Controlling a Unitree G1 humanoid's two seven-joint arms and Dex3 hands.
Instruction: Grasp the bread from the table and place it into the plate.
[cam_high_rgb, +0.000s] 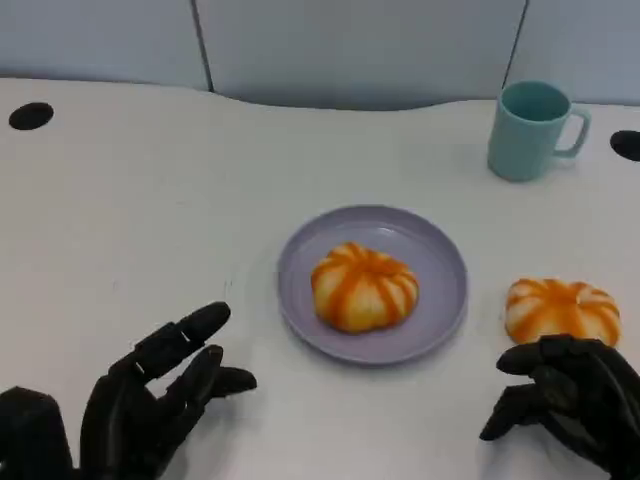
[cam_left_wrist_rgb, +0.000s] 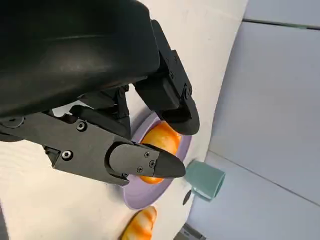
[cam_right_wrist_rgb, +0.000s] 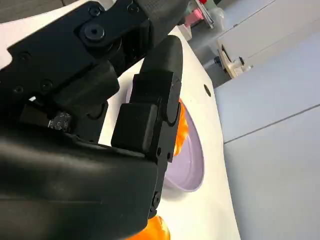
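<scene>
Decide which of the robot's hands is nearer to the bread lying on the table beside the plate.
Right. The right hand sits just in front of the bread on the table; the left hand is far across, left of the plate.

Office or lab: white desk (cam_high_rgb: 120, 200), grey partition panels (cam_high_rgb: 350, 50).

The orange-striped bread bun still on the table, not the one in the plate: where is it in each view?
Head view: the orange-striped bread bun on the white table lies at right, just beyond the right hand.
Left wrist view: at the bottom edge, past the plate.
Right wrist view: an orange sliver at the bottom edge, under the hand.
Shared landmark: the round lavender plate.
</scene>
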